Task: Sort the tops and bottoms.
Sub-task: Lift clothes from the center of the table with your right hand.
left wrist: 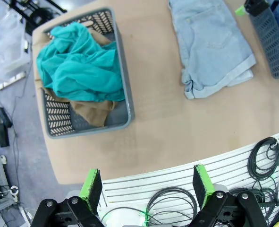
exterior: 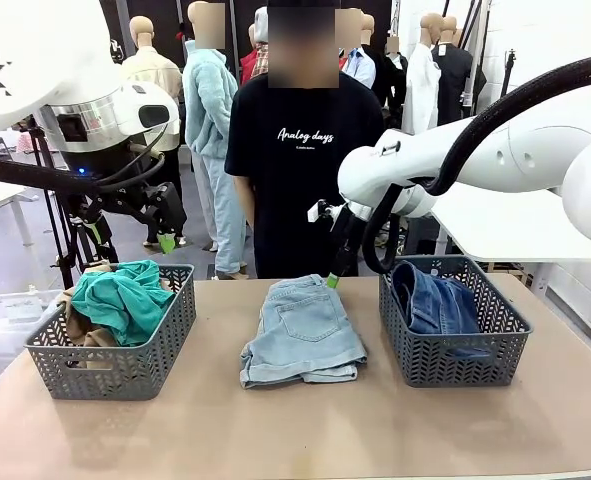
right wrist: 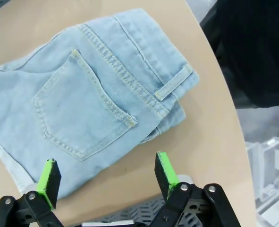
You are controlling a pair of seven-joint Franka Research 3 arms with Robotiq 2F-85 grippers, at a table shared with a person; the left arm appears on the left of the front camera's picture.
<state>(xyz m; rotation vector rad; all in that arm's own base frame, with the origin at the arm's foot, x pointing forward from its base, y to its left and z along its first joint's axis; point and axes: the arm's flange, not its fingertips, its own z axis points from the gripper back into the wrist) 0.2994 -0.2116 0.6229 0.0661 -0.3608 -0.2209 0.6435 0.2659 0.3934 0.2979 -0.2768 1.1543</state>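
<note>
A folded pair of light blue denim shorts [exterior: 301, 330] [left wrist: 214, 45] [right wrist: 87, 101] lies on the table between two grey baskets. The left basket [exterior: 115, 355] [left wrist: 125, 101] holds the teal-green shirt [exterior: 125, 297] [left wrist: 80, 68] on top of the tan-beige shirt [exterior: 80, 322] [left wrist: 89, 111]. The right basket [exterior: 455, 355] holds blue denim shorts [exterior: 437, 300], dark and lighter. My right gripper [exterior: 332, 282] [right wrist: 105, 182] hangs open just above the far edge of the light shorts. My left gripper [exterior: 167, 240] [left wrist: 144, 187] is open and empty, raised on the near side of the left basket.
A person in a black T-shirt [exterior: 305, 150] stands at the far side of the table, close behind the shorts. Bare tabletop [exterior: 295, 430] runs along the near edge. Cables [left wrist: 266, 158] lie on the white arm base below my left wrist.
</note>
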